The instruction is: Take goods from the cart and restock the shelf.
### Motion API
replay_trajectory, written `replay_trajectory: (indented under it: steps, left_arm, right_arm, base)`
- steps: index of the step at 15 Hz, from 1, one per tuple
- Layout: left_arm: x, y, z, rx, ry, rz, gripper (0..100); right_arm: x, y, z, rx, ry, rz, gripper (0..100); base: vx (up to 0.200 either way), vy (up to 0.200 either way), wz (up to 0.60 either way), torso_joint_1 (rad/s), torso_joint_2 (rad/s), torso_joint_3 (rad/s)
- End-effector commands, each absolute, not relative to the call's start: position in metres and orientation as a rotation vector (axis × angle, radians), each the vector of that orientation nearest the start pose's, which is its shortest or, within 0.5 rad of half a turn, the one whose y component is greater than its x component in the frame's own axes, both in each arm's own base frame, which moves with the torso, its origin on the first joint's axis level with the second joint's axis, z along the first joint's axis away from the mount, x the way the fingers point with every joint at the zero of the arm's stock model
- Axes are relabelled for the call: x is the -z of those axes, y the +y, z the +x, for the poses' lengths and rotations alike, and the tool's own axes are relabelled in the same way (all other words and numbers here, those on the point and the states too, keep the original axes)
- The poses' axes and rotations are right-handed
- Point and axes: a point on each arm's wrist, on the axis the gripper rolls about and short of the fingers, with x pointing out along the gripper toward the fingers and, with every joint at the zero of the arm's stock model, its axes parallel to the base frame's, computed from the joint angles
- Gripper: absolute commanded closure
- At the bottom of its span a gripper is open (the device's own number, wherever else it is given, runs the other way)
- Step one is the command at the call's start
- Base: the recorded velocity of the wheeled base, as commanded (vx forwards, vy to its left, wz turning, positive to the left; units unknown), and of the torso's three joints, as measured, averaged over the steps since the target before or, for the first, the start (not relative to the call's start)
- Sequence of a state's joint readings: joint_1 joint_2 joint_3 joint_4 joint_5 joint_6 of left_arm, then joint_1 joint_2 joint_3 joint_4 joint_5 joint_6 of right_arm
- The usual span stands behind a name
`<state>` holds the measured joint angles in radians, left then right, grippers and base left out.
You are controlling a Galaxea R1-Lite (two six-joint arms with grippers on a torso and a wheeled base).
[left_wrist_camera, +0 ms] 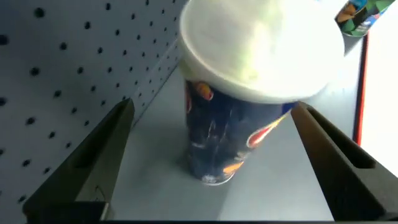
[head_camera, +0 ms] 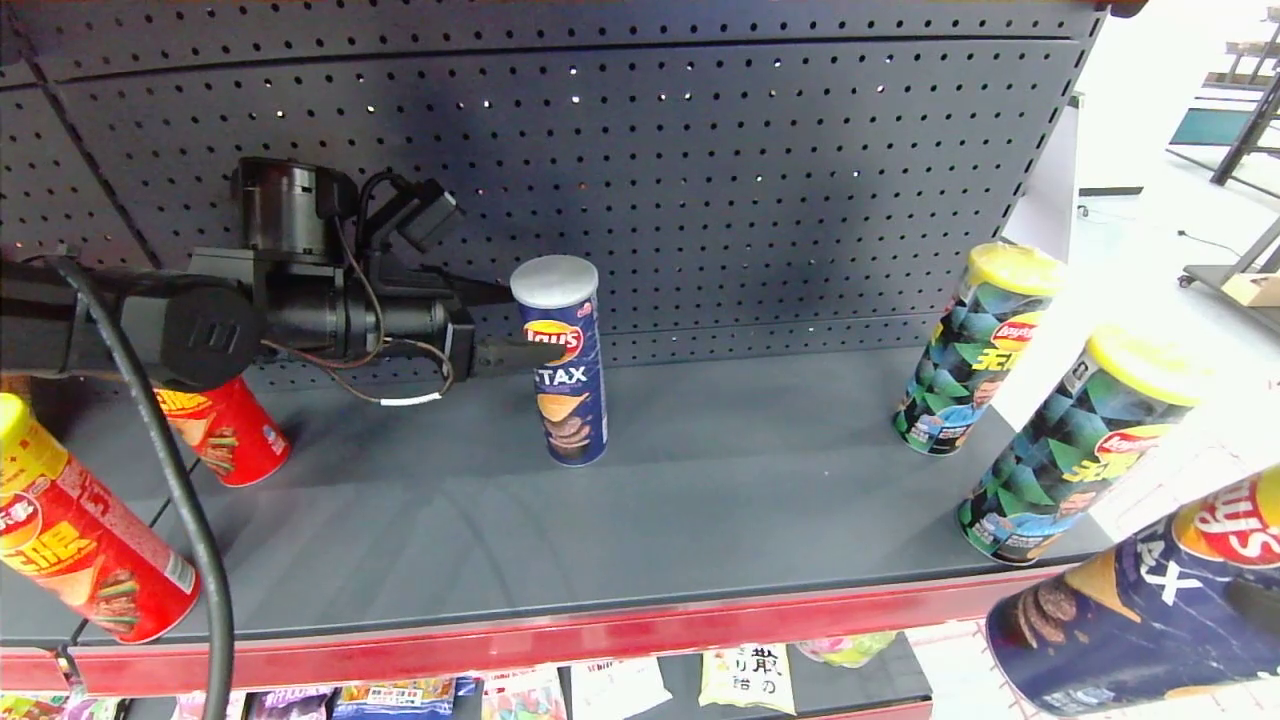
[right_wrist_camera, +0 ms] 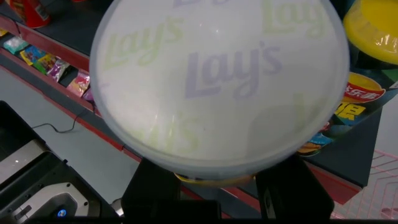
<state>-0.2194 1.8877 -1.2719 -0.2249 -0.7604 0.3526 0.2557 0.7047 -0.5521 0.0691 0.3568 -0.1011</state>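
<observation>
In the middle of the shelf (head_camera: 700,480), the left gripper (left_wrist_camera: 212,109) reaches in from the robot's left. Its jaws are spread wide. The two dark fingers (left_wrist_camera: 93,155) stand one on each side of the blue can (head_camera: 565,370), and the left wrist view shows a gap between each finger and the can's wall, so nothing is clasped. The blue can stands upright on the shelf with its pale lid on top, a little in front of the pegboard back wall (head_camera: 700,150).

The right gripper (right_wrist_camera: 217,193) is off the right end of the shelf. Its fingers are closed against the sides of a second blue can (head_camera: 1130,620), and that can's pale lid faces the wrist camera. The second blue can hangs tilted in the air, out in front of the shelf's red front edge (head_camera: 550,640) and clear of the shelf surface.

Two red cans are at the left end of the shelf. One (head_camera: 228,428) is partly behind the left arm and the other (head_camera: 80,530) is nearer the front. Two patterned cans with yellow lids are at the right end. One (head_camera: 975,350) is farther back and the other (head_camera: 1070,450) is close to the front edge, just beside the second blue can in the head view. Snack packets (head_camera: 740,675) lie on the level below.
</observation>
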Motion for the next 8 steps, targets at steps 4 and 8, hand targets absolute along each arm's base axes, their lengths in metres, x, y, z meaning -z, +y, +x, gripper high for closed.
replay_trajectory:
  steps: [4, 8]
  left_arm:
    - [-0.204, -0.106, 0.367, 1.071, 0.214, 0.200, 0]
    - [-0.200, -0.118, 0.370, 1.097, 0.234, 0.174, 0]
  right_arm:
    - [-0.220, 0.022, 0.051, -0.620, 0.199, -0.086, 100]
    - [-0.220, 0.022, 0.052, -0.617, 0.199, -0.086, 100]
  base:
    - [0.000, 0.000, 0.00, 0.000, 0.00, 0.000]
    - [0.000, 0.000, 0.00, 0.000, 0.00, 0.000]
